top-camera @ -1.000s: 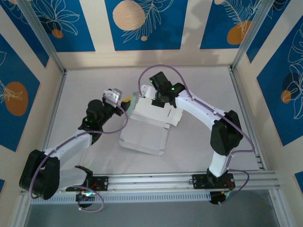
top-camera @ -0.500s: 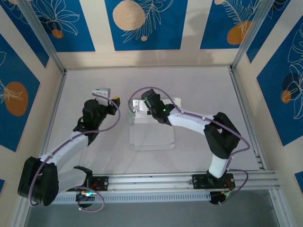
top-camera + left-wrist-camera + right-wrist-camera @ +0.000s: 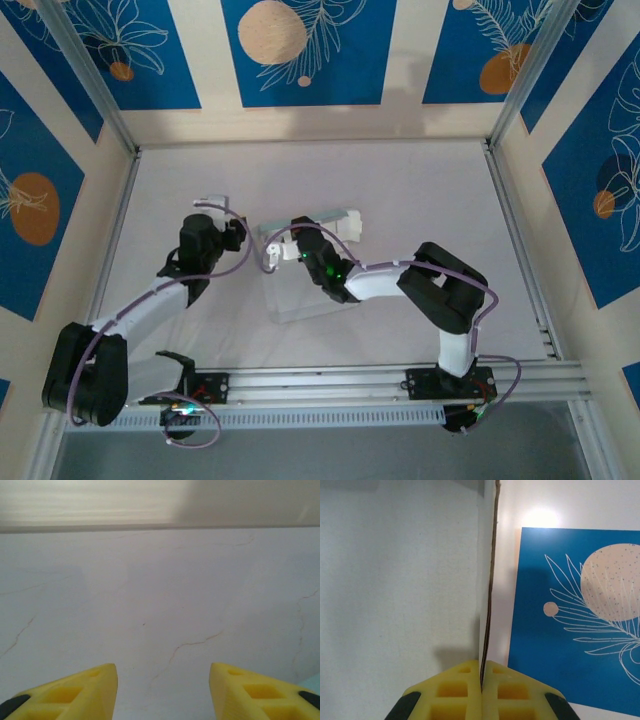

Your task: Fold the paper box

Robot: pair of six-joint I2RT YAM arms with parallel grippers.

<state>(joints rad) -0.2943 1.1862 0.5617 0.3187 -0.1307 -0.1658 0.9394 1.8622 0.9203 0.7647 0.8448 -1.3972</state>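
Right fingers (image 3: 470, 680) are clamped tight on the thin edge of the box (image 3: 486, 605), the card running straight out from between them, mid-bench (image 3: 430, 180). Left fingers (image 3: 92, 687) hang apart over bare bench, left of the box and clear of it.

I can read no text, label, brand or number on any of my feeds. The paper box (image 3: 285, 300) shows plain, unprinted card. The blue wall panels (image 3: 300, 45) behind the paper box carry drawn leaves and pale discs, not lettering.
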